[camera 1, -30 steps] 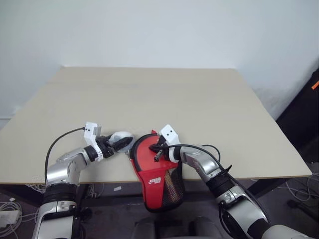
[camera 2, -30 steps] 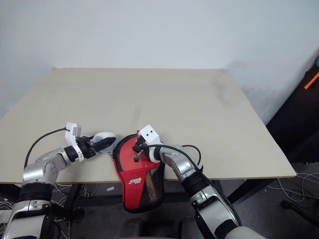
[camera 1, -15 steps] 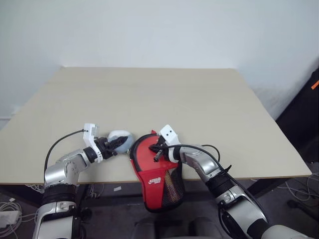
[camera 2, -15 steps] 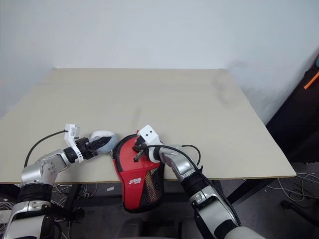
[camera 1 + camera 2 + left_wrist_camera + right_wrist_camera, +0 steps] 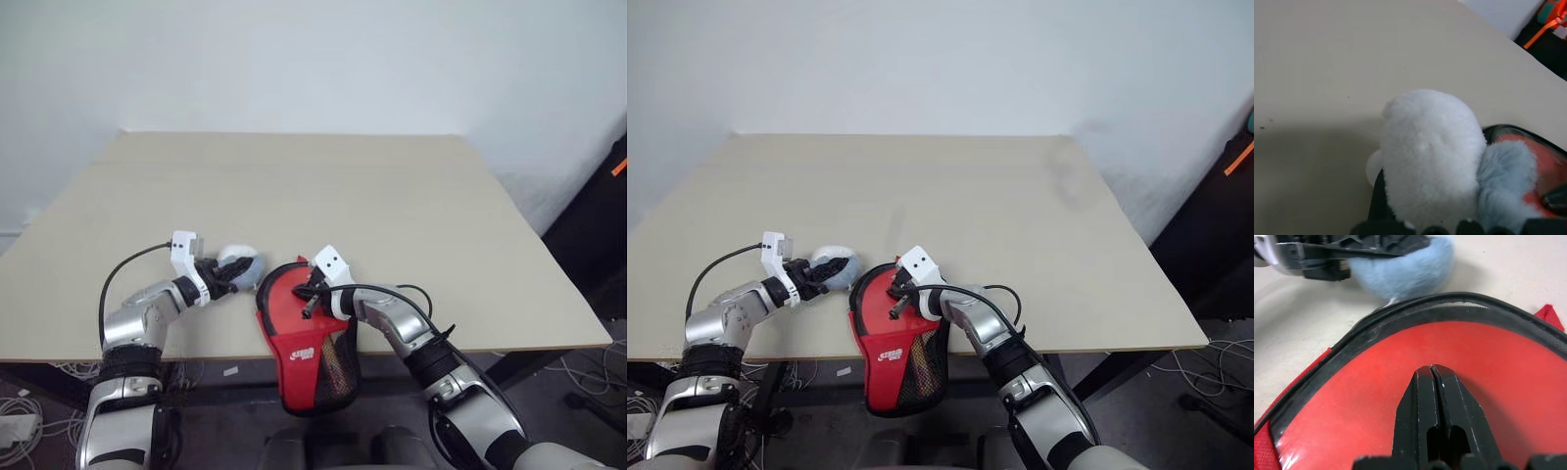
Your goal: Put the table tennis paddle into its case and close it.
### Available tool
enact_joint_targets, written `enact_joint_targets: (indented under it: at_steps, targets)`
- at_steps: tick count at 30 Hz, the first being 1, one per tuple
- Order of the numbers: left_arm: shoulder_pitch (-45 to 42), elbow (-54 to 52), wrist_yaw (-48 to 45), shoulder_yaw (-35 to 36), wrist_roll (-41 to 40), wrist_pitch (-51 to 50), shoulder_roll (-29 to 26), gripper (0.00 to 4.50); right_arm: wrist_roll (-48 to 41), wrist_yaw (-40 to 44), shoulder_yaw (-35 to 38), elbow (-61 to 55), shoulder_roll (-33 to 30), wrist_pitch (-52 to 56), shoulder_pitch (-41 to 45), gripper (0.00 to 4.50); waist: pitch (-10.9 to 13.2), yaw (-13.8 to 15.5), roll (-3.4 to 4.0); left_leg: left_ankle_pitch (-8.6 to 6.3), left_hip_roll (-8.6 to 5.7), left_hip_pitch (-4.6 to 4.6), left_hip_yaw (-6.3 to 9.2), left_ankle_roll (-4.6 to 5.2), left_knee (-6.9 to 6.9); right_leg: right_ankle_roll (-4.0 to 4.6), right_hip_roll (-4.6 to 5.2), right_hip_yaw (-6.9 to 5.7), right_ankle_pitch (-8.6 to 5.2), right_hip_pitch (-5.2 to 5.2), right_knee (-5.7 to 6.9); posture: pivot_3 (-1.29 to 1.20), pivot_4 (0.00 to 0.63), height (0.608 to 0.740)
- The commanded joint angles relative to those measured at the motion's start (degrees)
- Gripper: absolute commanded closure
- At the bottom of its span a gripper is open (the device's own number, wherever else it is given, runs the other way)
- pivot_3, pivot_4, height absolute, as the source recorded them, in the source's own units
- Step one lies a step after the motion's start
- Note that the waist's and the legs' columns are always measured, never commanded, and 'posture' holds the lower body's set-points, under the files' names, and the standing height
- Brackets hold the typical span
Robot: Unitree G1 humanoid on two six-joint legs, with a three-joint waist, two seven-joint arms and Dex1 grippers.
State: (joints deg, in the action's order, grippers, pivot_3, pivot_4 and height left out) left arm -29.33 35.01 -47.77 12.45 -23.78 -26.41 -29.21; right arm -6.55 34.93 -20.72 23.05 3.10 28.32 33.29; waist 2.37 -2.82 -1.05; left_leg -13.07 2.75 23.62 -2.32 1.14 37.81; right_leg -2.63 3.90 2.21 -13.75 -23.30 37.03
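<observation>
R gripper [image 5: 1432,374] shut atop paddle [image 5: 1400,382] in case [image 5: 323,377].

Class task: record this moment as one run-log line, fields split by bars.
left gripper: jaws shut on fluffy pale-blue pompom tag | right gripper: jaws shut, pressing red paddle face | red zip case: open

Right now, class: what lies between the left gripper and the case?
A fluffy pompom tag, pale grey-blue, held in the left gripper, lies beside the case, at its black rim; seen in the eye views and right wrist view.
</observation>
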Motion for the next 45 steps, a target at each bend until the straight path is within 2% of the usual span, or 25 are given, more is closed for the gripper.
enact_joint_targets:
  at_steps: [1, 8, 19, 28, 39, 43, 45]
  targets:
    - [-4.2, 1.5, 0.9, -0.1, 1.3, 3.5, 0.5, 4.00, 0.5, 0.5, -0.2, -0.3, 0.1, 0.3, 0.2, 4.50, 0.0, 0.0, 0.00, 0.00, 0.00, 0.00, 0.00, 0.01, -0.01, 0.00, -0.01, 0.01, 0.00, 0.00, 0.00, 0.00, 0.000, 0.740]
    - [-8.6, 7.3, 0.9, -0.5, 3.2, 5.8, 2.3, 4.00, 0.6, 0.7, -0.4, -0.5, 0.2, 0.4, 0.0, 4.50, 0.0, 0.0, -0.01, 0.02, 0.00, 0.01, 0.00, 0.03, -0.01, -0.01, -0.03, 0.02, 0.00, 0.00, 0.00, 0.00, 0.000, 0.740]
    - [-20.3, 23.4, 1.9, -0.8, 7.6, 13.3, 4.2, 4.00, 0.6, 0.9, -0.6, -0.8, 0.3, 0.8, -0.2, 4.50, 0.0, 0.0, -0.02, 0.02, -0.02, 0.04, 0.04, 0.04, 0.00, -0.02, -0.07, 0.02, 0.00, -0.01, 0.00, 0.00, 0.000, 0.740]
    - [-29.3, 34.2, 6.7, 0.0, 10.1, 17.4, 6.6, 4.00, 0.5, 0.9, -0.5, -0.5, 0.4, 0.8, 0.0, 4.50, 0.0, 0.0, -0.04, 0.02, -0.02, 0.08, 0.06, 0.04, 0.03, -0.04, -0.06, 0.01, -0.01, 0.00, 0.00, 0.00, 0.000, 0.740]
    - [-34.9, 37.8, 10.8, -0.3, 12.8, 20.7, 13.6, 4.00, 0.6, 0.8, -0.5, -1.0, 0.4, 1.2, -0.2, 4.50, 0.0, 0.0, -0.05, 0.03, -0.04, 0.11, 0.09, 0.04, 0.03, -0.05, -0.07, 0.00, 0.00, -0.01, 0.00, 0.00, 0.000, 0.740]
    - [-35.0, 37.2, 7.8, -1.3, 14.1, 21.1, 15.5, 4.00, 0.6, 0.6, -0.4, -1.0, 0.4, 1.2, -0.3, 4.50, 0.0, 0.0, -0.04, 0.03, -0.06, 0.13, 0.09, 0.05, 0.03, -0.06, -0.07, 0.02, 0.00, -0.03, 0.00, 0.00, 0.000, 0.740]
    - [-34.4, 36.3, 3.3, -2.6, 14.9, 20.6, 16.3, 4.00, 0.6, 0.5, -0.4, -1.0, 0.4, 1.2, -0.3, 4.50, 0.0, 0.0, -0.04, 0.03, -0.06, 0.12, 0.09, 0.05, 0.02, -0.06, -0.08, 0.02, 0.00, -0.03, 0.00, 0.00, 0.000, 0.740]
